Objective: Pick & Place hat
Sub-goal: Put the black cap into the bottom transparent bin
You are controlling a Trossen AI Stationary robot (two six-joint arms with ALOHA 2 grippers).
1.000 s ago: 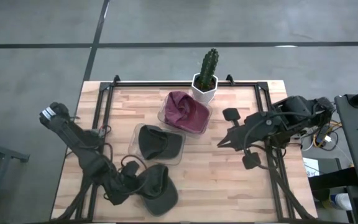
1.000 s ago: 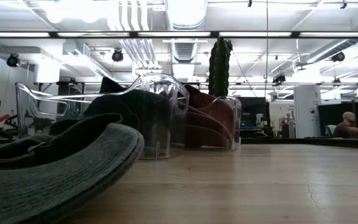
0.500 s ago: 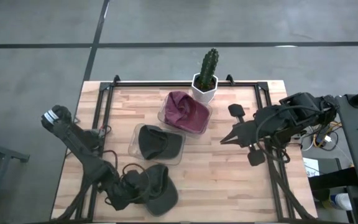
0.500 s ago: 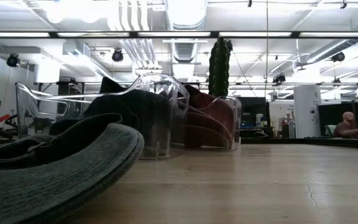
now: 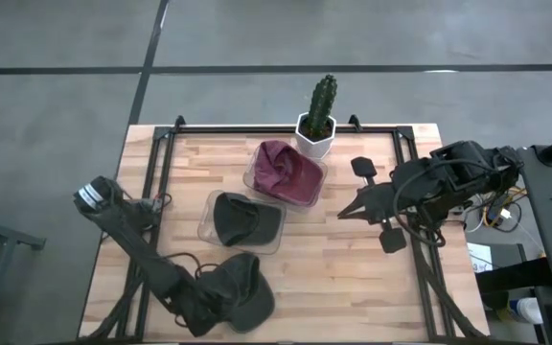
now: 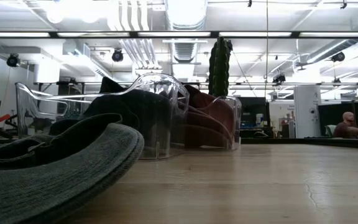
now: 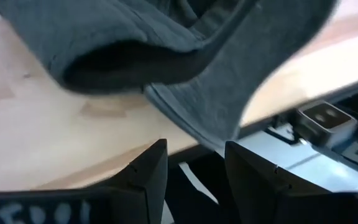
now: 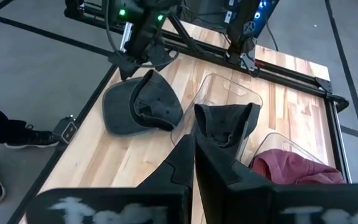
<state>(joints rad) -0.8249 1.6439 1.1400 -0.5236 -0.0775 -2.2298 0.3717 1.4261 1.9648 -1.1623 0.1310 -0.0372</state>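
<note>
A dark grey hat (image 5: 247, 292) lies on its brim at the table's near edge, left of centre, and fills the low view's left foreground (image 6: 55, 168). My left gripper (image 5: 209, 305) is open at the hat's near-left side. In the left wrist view its fingers (image 7: 194, 152) stand on either side of the brim's overhanging edge (image 7: 219, 124) without plainly touching it. My right gripper (image 5: 341, 214) is shut and hovers above the table's right half, and its wrist view shows the hat (image 8: 135, 106) from afar.
A clear bin (image 5: 209, 228) in the table's middle holds a dark hat, and another (image 5: 253, 179) behind it holds a maroon hat. A potted cactus (image 5: 317, 120) stands at the far edge. Bare wood lies between the bins and the right arm.
My left arm has swung toward the table's near edge and down, bringing its gripper in against the grey hat's near-left brim. The hat has stayed where it was.
</note>
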